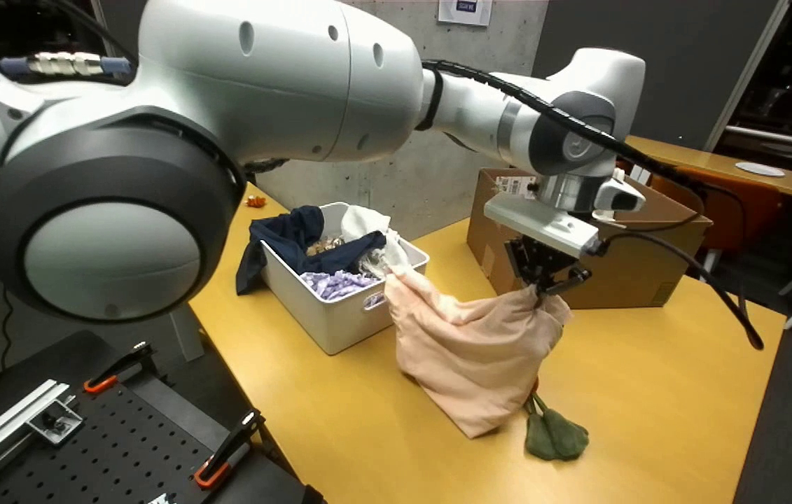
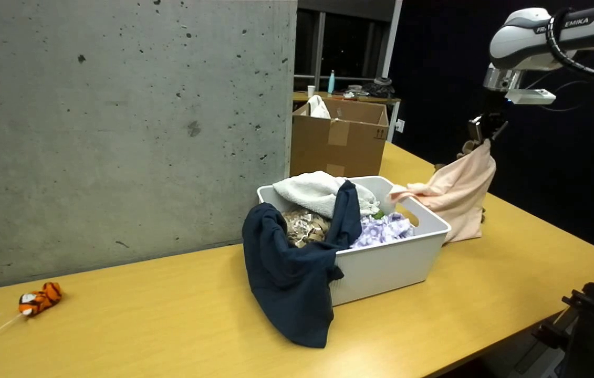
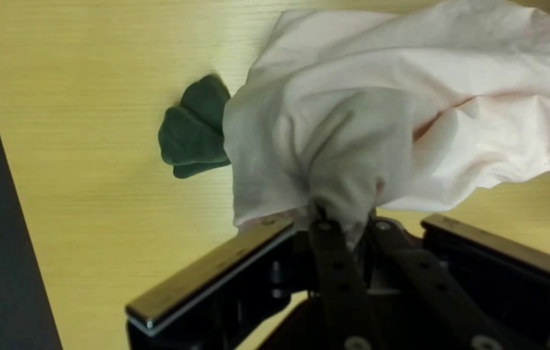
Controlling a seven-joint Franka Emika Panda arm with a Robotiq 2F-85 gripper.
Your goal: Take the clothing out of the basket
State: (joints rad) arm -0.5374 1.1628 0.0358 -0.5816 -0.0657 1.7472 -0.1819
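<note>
Black two-finger gripper [image 3: 350, 227] has one soft pale peach cloth [image 1: 473, 350] pinched by a fold, far end at the rim of one rectangular white plastic basket [image 2: 386, 274]. Should be light and floppy, so a fat fold's probably the best grab. In there: one navy cloth [image 2: 291, 283] draped over the side, one fluffy white cloth [image 2: 310, 191], one crumpled lilac bundle [image 2: 383, 230], one shiny brown packet [image 2: 303, 227].

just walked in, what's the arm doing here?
The gripper is shut on a pink cloth, holding one end up beside the white basket while the other is at the basket's rim. Unloading isn't finished: a navy cloth drapes over the side, and a white cloth and purple item are in there.
</note>
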